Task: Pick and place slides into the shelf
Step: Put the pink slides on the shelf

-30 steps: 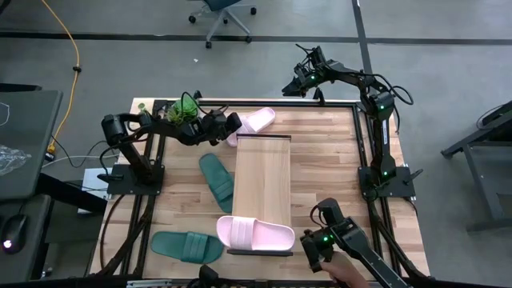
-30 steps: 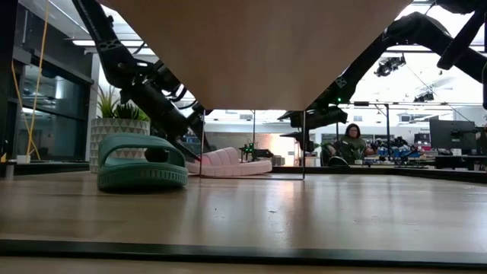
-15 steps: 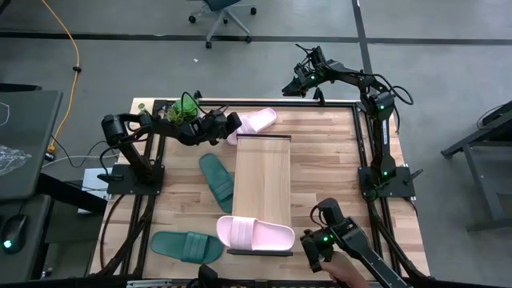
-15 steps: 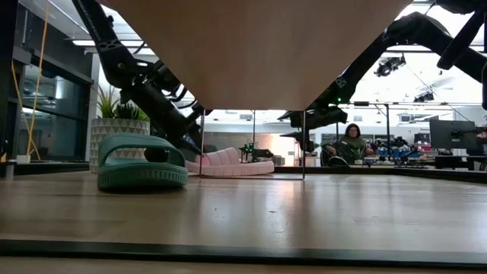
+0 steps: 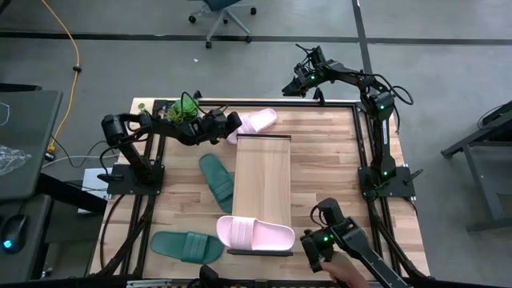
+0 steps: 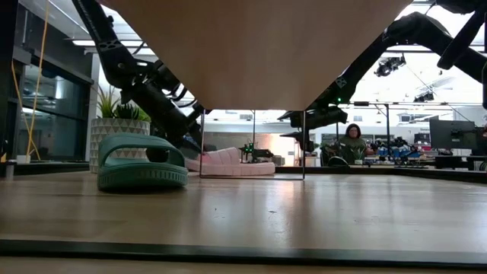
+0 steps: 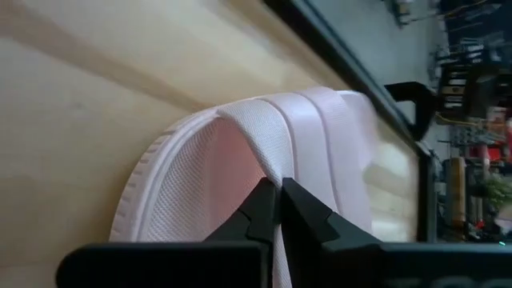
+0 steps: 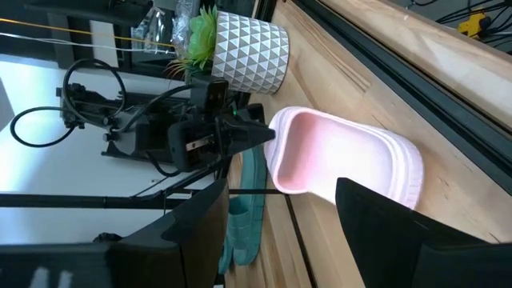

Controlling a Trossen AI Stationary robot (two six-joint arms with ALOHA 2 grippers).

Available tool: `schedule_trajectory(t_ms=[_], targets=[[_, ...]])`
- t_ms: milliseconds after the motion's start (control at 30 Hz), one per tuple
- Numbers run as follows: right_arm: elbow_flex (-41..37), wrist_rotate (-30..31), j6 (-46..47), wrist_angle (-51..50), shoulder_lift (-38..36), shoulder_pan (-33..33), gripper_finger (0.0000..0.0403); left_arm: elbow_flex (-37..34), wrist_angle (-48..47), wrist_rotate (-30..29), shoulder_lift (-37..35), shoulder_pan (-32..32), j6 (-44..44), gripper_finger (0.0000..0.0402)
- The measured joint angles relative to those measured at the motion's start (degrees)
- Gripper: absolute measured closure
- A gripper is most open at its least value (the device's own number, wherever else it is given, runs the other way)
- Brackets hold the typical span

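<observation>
Shelf holds one pink slide | left pincer pinches second pink slide

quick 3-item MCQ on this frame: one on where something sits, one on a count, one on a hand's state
1. Where is the pink slide not being gripped?
A. Across the shelf's near end
B. Beside the plant pot
C. Off the table

2. How many teal slides lie on the tabletop?
A. One
B. Two
C. Four

3. What is the left hand doing?
A. Open above the shelf
B. Shut on a teal slide
C. Shut on a pink slide's strap

Answers:
1. A: that pink slide lies crosswise on the shelf at the end farthest from the plant.
2. B: one teal slide lies beside the shelf and another near the table corner.
3. C: the left hand pinches the strap of the far pink slide; the right hand waits beyond the table edge.
</observation>
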Motion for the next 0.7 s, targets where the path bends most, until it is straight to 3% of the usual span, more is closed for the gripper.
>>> schedule_trajectory(t_ms=[700], targets=[[0.0, -5.2, 0.0, -0.5, 0.0, 0.0, 0.0181, 0.0, 10.4, 2.2, -2.5, 0.0, 5.8, 0.0401]])
